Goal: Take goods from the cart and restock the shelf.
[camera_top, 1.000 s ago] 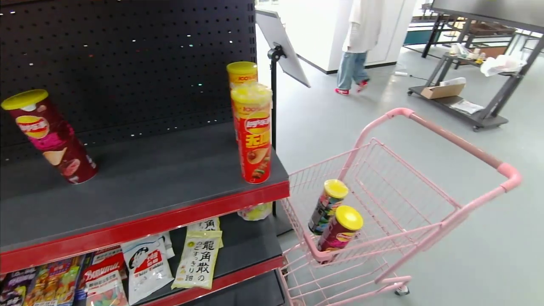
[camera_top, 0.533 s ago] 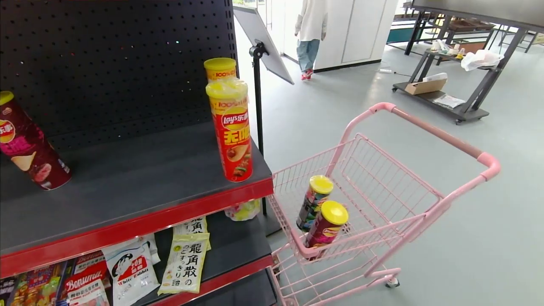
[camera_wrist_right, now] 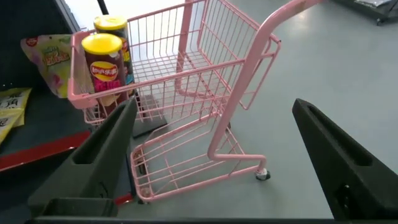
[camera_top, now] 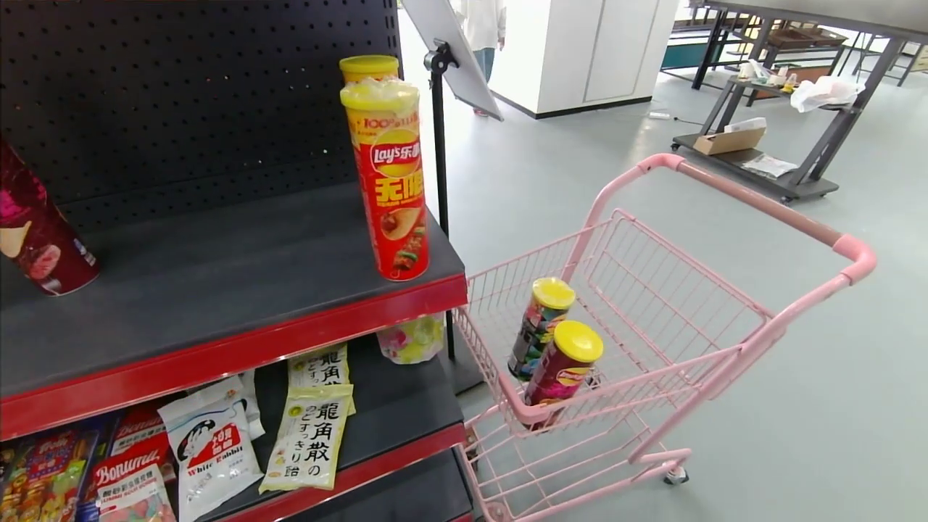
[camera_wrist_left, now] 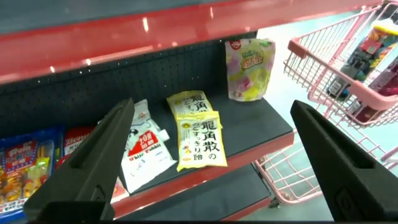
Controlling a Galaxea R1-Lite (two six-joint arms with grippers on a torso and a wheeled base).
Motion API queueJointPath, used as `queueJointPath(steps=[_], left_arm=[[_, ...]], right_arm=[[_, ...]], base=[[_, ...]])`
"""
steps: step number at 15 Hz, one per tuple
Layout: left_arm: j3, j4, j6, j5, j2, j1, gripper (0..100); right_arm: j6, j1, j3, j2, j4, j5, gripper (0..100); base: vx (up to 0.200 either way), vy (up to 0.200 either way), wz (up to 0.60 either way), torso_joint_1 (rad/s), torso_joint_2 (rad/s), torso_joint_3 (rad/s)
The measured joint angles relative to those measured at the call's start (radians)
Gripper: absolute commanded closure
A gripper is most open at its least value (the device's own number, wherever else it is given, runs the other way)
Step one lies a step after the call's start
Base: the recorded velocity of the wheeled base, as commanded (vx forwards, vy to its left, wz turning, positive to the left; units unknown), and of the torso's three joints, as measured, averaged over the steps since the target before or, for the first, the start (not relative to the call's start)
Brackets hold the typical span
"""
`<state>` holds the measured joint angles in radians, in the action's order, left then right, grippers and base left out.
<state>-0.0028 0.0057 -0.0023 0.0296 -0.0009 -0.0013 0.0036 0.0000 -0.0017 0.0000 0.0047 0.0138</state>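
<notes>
Left gripper (camera_wrist_left: 211, 109) and right gripper (camera_wrist_right: 214, 106) both spread wide, empty. Maroon yellow-lidded crisp tube (camera_top: 562, 366) and dark multicoloured yellow-lidded tube (camera_top: 540, 330) sit close together in the shelf-side corner of the pink wire cart (camera_top: 761, 205). Grab one and you may topple its neighbour; the wire wall could snag the gripper.

- Mock shop, set up inside a bigger hall or lab.
- Store shelf (camera_top: 239, 341): red front edge, black pegboard (camera_top: 181, 94) back, tall chip cans (camera_top: 388, 174) on the top tier, snack bags (camera_top: 308, 435) on the tier below.
- Pink wire cart (camera_top: 761, 209) just beside the shelf's end, two canisters (camera_top: 562, 359) in its basket.
- Beyond the shelf, not retail: bare grey floor (camera_top: 834, 406), board on a stand (camera_top: 453, 51), white cabinets (camera_top: 602, 51), metal rack (camera_top: 797, 190) holding a cardboard box (camera_top: 728, 139) and loose bits.
</notes>
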Motion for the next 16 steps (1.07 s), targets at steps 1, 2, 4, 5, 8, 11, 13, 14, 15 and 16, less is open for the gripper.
queueJointPath(steps=[1,2,4,5,8,11,13,14,15,16], left_arm=[[0.000,0.000,0.001,0.001,0.000,0.000,0],[0.000,0.001,0.001,0.001,0.000,-0.001,0],[0.000,0.000,0.001,0.001,0.000,0.000,0],[0.000,0.000,0.001,0.001,0.000,0.000,0],[0.000,0.000,0.001,0.001,0.000,-0.001,0],[0.000,0.000,0.002,0.001,0.000,0.000,0],[0.000,0.000,0.002,0.001,0.000,0.000,0],[0.000,0.000,0.002,0.001,0.000,-0.001,0],[0.000,0.000,0.003,0.001,0.000,-0.001,0],[0.000,0.000,0.004,0.002,0.000,-0.001,0]], right_arm=[[-0.001,0.000,0.000,0.000,0.000,0.000,0],[-0.001,0.000,0.000,0.000,0.000,0.000,0],[-0.002,0.000,0.000,0.000,0.000,0.000,0],[-0.003,0.000,0.000,0.000,0.000,0.000,0],[-0.005,0.000,0.001,0.000,0.000,-0.001,0],[-0.011,0.000,-0.001,0.015,0.003,-0.003,0],[-0.004,-0.002,-0.021,0.016,0.001,-0.014,0],[0.021,0.007,-0.064,0.029,0.002,-0.021,0],[0.053,0.016,-0.128,0.061,0.001,-0.026,0],[0.080,0.029,-0.206,0.121,0.000,-0.031,0]], base=[[0.000,0.000,0.00,-0.183,0.54,0.359],[0.000,0.000,0.00,-0.188,0.55,0.369],[0.000,0.000,0.00,-0.171,0.55,0.366],[0.000,0.000,0.00,-0.163,0.54,0.373],[0.000,0.000,0.00,-0.106,0.36,0.259],[0.000,0.000,0.00,-0.016,0.06,0.044],[0.000,0.000,0.00,0.000,0.00,0.000],[0.000,0.000,0.00,0.000,0.00,0.000],[0.000,0.000,0.00,0.000,0.00,0.000],[0.000,0.000,0.00,0.000,0.00,0.000]])
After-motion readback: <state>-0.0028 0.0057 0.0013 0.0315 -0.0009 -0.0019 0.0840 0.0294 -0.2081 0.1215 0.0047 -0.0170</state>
